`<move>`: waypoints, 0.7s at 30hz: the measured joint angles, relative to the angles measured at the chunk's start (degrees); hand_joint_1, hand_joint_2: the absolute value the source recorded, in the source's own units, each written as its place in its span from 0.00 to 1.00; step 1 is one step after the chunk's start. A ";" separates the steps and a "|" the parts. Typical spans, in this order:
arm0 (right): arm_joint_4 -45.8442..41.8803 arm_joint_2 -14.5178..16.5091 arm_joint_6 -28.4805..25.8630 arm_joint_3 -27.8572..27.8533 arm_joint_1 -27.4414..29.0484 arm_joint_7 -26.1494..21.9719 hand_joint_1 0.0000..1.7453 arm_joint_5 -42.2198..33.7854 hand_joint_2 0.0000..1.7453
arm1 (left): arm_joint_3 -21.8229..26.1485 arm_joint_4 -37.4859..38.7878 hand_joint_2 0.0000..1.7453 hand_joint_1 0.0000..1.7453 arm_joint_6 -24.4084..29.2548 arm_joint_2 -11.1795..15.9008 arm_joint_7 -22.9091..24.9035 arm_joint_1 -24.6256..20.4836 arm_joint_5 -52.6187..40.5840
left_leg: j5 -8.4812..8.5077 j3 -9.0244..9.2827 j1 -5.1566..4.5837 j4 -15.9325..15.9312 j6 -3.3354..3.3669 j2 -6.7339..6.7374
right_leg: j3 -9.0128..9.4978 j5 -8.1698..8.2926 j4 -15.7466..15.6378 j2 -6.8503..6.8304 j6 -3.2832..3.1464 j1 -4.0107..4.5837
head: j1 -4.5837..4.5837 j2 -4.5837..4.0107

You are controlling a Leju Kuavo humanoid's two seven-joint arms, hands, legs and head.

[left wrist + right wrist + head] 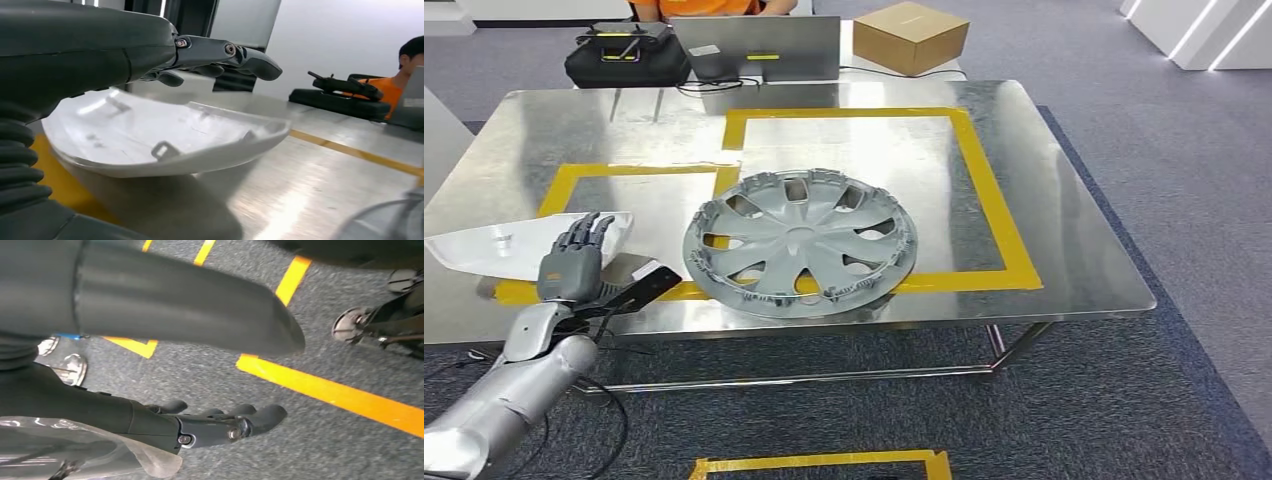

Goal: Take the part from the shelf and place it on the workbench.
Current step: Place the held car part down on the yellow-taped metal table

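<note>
Nearest the camera, the left hand [574, 262] is seen over the near end of the white part [499, 250], fingers extended above it, not clamped. From the wheel cover [799, 243], the part lies just left on the workbench [1064, 230], long axis crosswise. The right hand [210, 425] hangs empty, fingers apart.

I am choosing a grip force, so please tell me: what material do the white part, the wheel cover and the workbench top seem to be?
White part: probably moulded plastic; thin glossy curved shell with small moulded tabs.
Wheel cover: likely plastic with matte silver-grey paint; thin spokes, clips around the rim.
Workbench top: metal sheet, apparently brushed steel; streaky, blurred reflections.
</note>
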 joint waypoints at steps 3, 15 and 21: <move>-0.01 -0.01 -0.02 -0.02 0.07 0.01 0.00 -0.13 0.00 | 0.08 -4.82 0.00 0.00 -1.08 -1.27 -0.09 1.36 1.84 | -0.12 0.10 -0.05 0.07 -0.13 -0.18 | 4.61 5.38 -9.73 -0.02 -0.45 0.04 | 0.16 0.00; 0.02 0.10 -0.73 -0.44 0.29 -0.09 0.00 -0.67 0.00 | 1.22 -23.97 0.00 0.00 -6.87 -6.25 -6.23 8.39 27.45 | -8.06 -6.91 -0.03 16.73 -2.50 -0.07 | 8.50 7.16 -16.61 -0.05 -2.69 -0.17 | -0.24 0.00; 0.02 0.63 -1.52 -1.44 0.57 -0.14 0.00 -1.33 0.00 | 1.03 -36.44 0.00 0.00 -10.03 -9.48 -9.48 12.96 43.90 | -0.65 0.47 -0.33 0.82 -1.42 -0.05 | 8.60 6.89 -16.39 0.26 -1.98 0.06 | -0.19 0.00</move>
